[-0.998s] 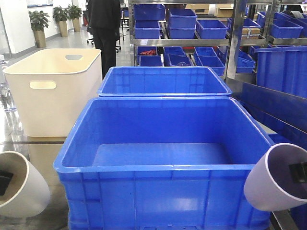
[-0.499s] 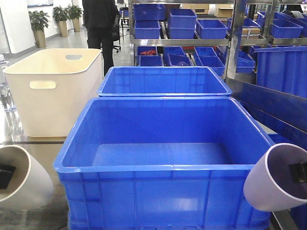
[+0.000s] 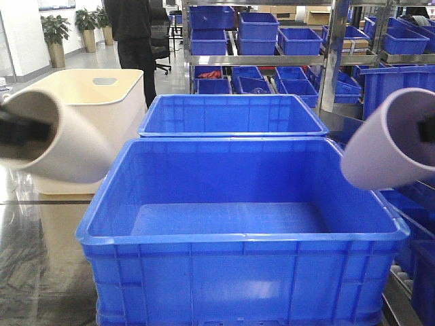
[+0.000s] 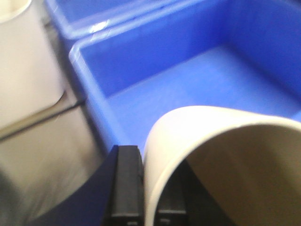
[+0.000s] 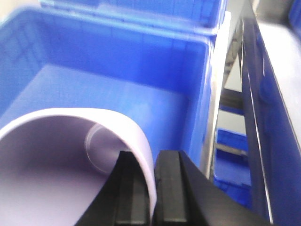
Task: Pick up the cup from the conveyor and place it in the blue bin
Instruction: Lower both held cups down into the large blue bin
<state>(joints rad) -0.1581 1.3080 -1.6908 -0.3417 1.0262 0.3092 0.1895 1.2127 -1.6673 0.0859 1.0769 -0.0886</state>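
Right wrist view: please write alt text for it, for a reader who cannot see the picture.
The right claw pinches the rim of a lilac cup, one finger inside the wall and one outside, with the cup's open mouth toward the camera. Beyond the cup lies the blue bin, its visible floor bare. A steel shelf frame runs along the right.

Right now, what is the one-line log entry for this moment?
left fingers shut on cream cup | right fingers shut on lilac cup | both cups in air beside blue bin | bin holds no cup
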